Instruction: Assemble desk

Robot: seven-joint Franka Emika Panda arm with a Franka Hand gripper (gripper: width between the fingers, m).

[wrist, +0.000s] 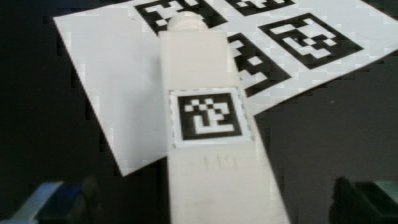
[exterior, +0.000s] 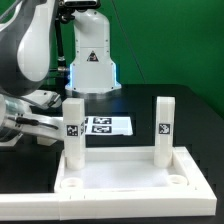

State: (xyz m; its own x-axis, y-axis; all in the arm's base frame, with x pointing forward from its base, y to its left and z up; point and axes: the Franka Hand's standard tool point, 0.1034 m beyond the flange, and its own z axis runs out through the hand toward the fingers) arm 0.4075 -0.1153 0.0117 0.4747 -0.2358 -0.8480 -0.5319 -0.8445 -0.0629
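My claw [wrist: 210, 198] spread, dark fingers either side of a white tagged desk leg [wrist: 208, 110], not touching it; desk panel [exterior: 125, 185] low in the exterior frame; two more legs upright at its rear corners; marker board [exterior: 100, 125] behind

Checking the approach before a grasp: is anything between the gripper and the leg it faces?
Nothing visible does: the leg lies directly between the fingers of the open gripper; the marker board lies beyond it.

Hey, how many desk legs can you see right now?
3. One leg stands upright at the panel's far corner on the exterior view's left; another stands at the far corner on its right, and a third lies between my fingers. Further legs may be hidden.
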